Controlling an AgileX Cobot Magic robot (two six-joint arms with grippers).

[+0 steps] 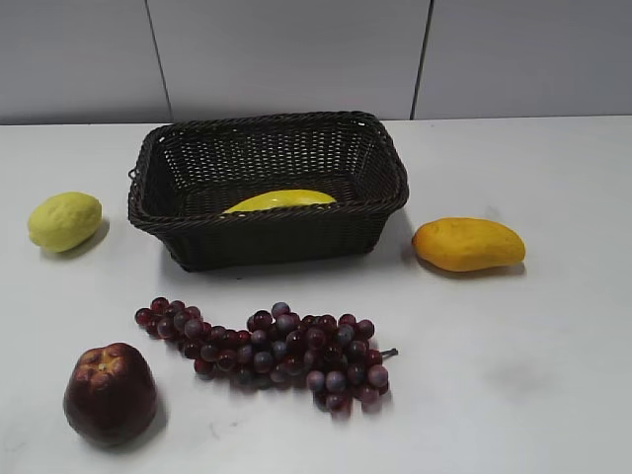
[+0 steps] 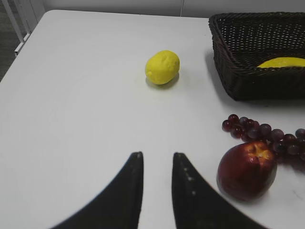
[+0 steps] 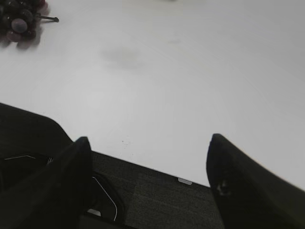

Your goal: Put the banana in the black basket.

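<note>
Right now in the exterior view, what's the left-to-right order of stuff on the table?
lemon → apple → grapes → mango. The black basket, with the banana inside, spans the same stretch as the grapes, so I left those out.

1. The black basket (image 1: pixel 267 242) is showing dark woven wicker with a braided rim.
2. The banana (image 1: pixel 279 200) is looking smooth and glossy.
3. The lemon (image 1: pixel 64 220) is showing dimpled, matt skin.
4. The table (image 1: pixel 513 375) is appearing smooth, matt white.
</note>
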